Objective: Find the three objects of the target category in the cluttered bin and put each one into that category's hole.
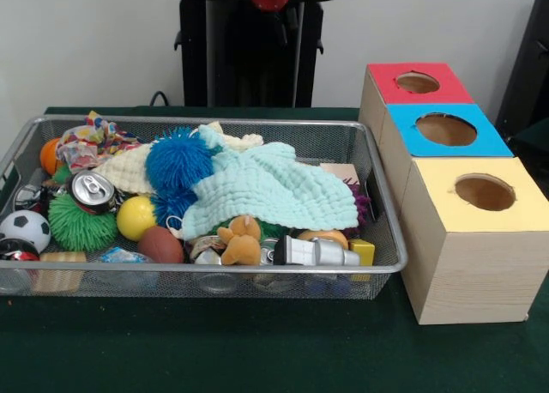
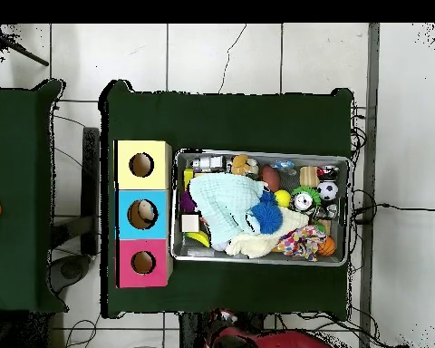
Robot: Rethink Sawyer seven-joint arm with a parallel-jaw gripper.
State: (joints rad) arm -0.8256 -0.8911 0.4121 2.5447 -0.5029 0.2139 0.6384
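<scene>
Wire-mesh metal bin (image 1: 377,277) of clutter: the pale mint knitted cloth (image 1: 274,191) draped across its middle may hide or snag target objects, the three coloured-top holed wooden boxes (image 1: 446,174) stand just beside it, and the gripper's state cannot be told.

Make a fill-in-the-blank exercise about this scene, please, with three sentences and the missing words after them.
1. The wooden box nearest the front camera has a ____ top.
2. The pale green cloth lies inside the wire ____.
3. In the row of three boxes, the one with the blue top stands in the ____.

Missing words: yellow; bin; middle
</scene>
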